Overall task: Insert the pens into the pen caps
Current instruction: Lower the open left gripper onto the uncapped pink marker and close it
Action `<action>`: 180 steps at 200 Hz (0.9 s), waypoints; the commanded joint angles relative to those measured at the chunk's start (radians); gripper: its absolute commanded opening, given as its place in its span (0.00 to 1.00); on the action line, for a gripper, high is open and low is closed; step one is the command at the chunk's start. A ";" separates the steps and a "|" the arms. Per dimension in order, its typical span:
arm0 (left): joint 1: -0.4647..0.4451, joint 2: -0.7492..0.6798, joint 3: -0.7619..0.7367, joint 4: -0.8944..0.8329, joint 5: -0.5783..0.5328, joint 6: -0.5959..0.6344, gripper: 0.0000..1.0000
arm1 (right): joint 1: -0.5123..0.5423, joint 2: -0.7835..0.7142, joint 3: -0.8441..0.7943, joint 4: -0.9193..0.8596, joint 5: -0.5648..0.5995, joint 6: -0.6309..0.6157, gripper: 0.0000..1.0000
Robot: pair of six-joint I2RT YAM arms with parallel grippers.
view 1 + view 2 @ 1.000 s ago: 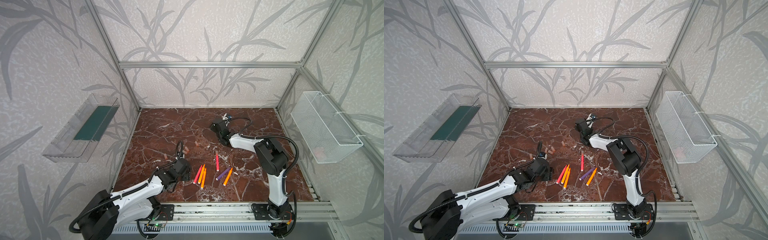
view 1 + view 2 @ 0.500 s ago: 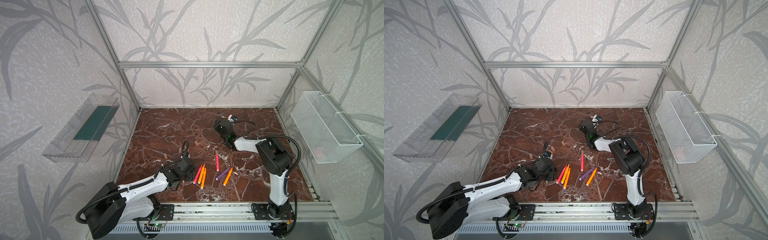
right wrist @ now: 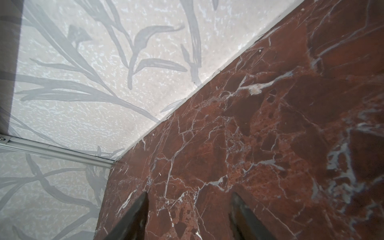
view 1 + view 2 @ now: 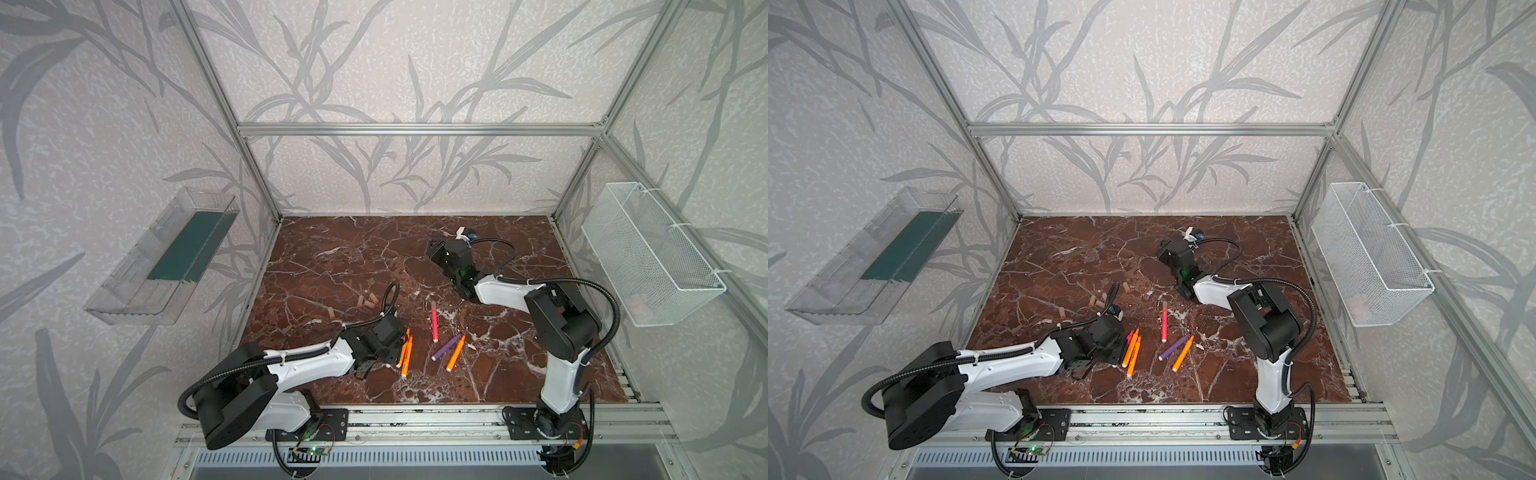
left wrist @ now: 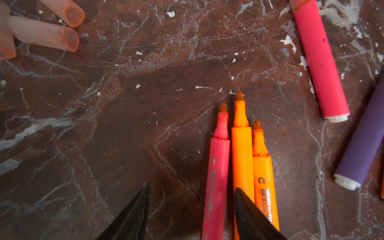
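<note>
1. My left gripper (image 5: 192,188) stands open astride the near pink pen (image 5: 218,170), but one fingertip (image 5: 246,209) overlaps the orange neighbour (image 5: 242,155). I should shift sideways before closing.
2. My right gripper (image 3: 189,194) is open and empty over bare marble (image 3: 270,124), well apart from everything.
3. Pens (image 4: 1133,353): three orange, two pink, one purple.
4. Pen caps (image 4: 1062,312): five loose behind the pens; a sixth seems to sit on the far pink pen (image 4: 1165,322).

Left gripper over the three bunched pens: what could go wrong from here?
1. The pink-red pen lies between the jaws of the open left gripper, touching the middle orange pen; one finger sits over that orange pen, so closing could pinch both or scatter them.
2. The right gripper is open and empty near the back wall, far from the pen caps, so a cap may not be ready for insertion.
</note>
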 commanded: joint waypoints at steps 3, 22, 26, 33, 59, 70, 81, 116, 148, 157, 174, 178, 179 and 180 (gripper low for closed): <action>-0.008 0.006 0.022 -0.042 -0.035 -0.012 0.61 | 0.002 -0.079 -0.034 -0.018 0.011 -0.035 0.60; -0.012 0.009 0.022 -0.050 -0.036 -0.014 0.59 | 0.001 -0.115 -0.065 -0.028 0.020 -0.049 0.60; -0.013 0.012 0.022 -0.052 -0.036 -0.014 0.59 | 0.000 -0.123 -0.072 -0.033 0.021 -0.051 0.60; -0.017 0.013 0.023 -0.054 -0.034 -0.015 0.59 | 0.000 -0.139 -0.080 -0.043 0.024 -0.059 0.60; -0.037 0.022 0.028 -0.061 -0.032 -0.014 0.60 | -0.001 -0.189 -0.116 -0.068 0.032 -0.081 0.60; -0.041 0.029 0.024 -0.065 -0.033 -0.016 0.60 | -0.002 -0.223 -0.130 -0.077 0.034 -0.089 0.60; -0.045 0.035 0.022 -0.071 -0.034 -0.019 0.61 | -0.001 -0.240 -0.139 -0.086 0.037 -0.097 0.60; -0.064 0.078 0.028 -0.089 -0.044 -0.033 0.61 | 0.000 -0.279 -0.157 -0.126 0.037 -0.111 0.60; -0.080 0.127 0.044 -0.104 -0.060 -0.047 0.56 | -0.002 -0.299 -0.183 -0.122 0.035 -0.104 0.60; -0.082 0.138 0.047 -0.105 -0.062 -0.051 0.54 | -0.002 -0.302 -0.186 -0.122 0.033 -0.105 0.60; -0.086 0.149 0.050 -0.104 -0.063 -0.052 0.44 | -0.001 -0.310 -0.192 -0.123 0.029 -0.102 0.60; -0.085 0.150 0.050 -0.104 -0.064 -0.053 0.42 | -0.002 -0.311 -0.194 -0.122 0.028 -0.101 0.60; -0.085 0.150 0.050 -0.104 -0.063 -0.053 0.41 | -0.002 -0.312 -0.195 -0.122 0.029 -0.101 0.60; -0.085 0.151 0.050 -0.105 -0.063 -0.053 0.41 | -0.002 -0.312 -0.195 -0.122 0.029 -0.101 0.60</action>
